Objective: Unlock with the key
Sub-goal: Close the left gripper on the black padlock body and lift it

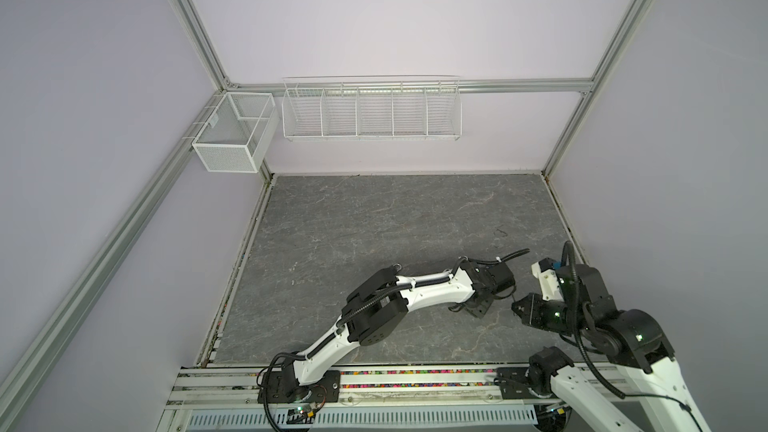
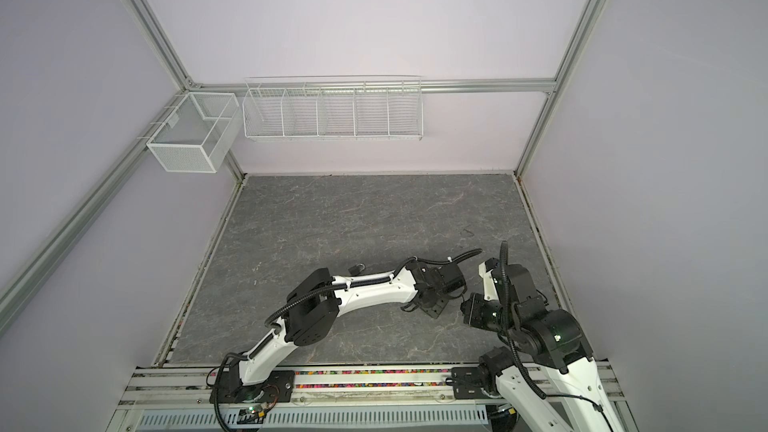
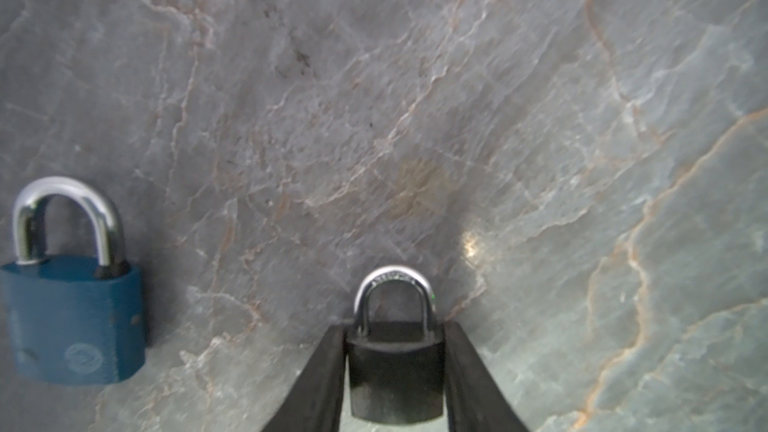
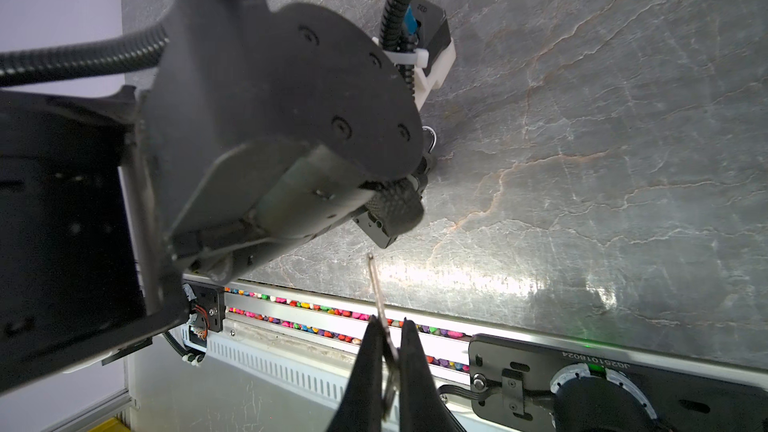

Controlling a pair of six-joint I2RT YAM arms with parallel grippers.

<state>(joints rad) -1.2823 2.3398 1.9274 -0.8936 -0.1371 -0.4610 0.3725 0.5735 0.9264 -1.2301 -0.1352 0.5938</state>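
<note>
Grey marble-look surface (image 3: pixel 498 76): black padlock (image 3: pixel 395 371) clamped by L hand (image 3: pixel 395 326); blue padlock (image 3: pixel 75 322) laid nearby; key (image 4: pixel 377 288) pinched in R hand (image 4: pixel 389 324), blade out.

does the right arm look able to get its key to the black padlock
Probably yes: the key in the right claw points at the black padlock in the left claw, nothing between.
</note>
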